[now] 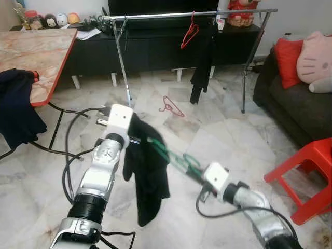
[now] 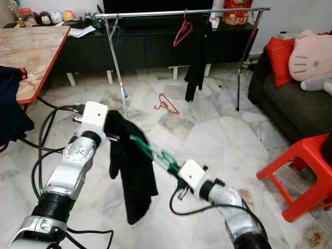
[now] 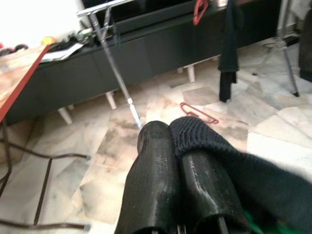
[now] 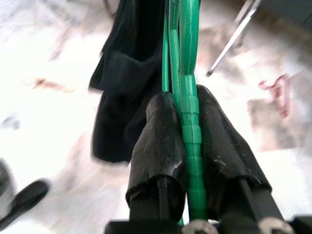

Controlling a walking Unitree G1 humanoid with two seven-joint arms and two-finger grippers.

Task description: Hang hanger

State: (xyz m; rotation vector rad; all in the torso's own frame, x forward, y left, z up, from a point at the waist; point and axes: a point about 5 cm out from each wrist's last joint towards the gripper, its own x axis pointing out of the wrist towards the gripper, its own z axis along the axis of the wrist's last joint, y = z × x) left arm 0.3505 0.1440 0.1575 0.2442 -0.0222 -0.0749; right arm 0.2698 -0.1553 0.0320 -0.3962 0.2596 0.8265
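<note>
A black garment [image 1: 148,176] hangs from my left gripper, low over the floor between my two arms. My right gripper [image 4: 187,100] is shut on a green hanger's shaft [image 4: 189,73], below and right of the garment. My left gripper [image 3: 168,129] has its fingers pressed together, and the garment [image 3: 234,161] lies over one finger; I cannot see anything between them. Across the room stands the clothes rail [image 1: 171,15]. It holds a red hanger [image 1: 189,33] and a dark garment [image 1: 203,62].
Another red hanger [image 1: 171,107] lies on the marble floor near the rail's foot. A marble-topped table [image 1: 36,52] with dark cloth on its edge stands at the left. At the right are a red stool [image 1: 311,171] and a dark sofa [image 1: 290,104]. Black cables [image 1: 67,171] loop beside my left arm.
</note>
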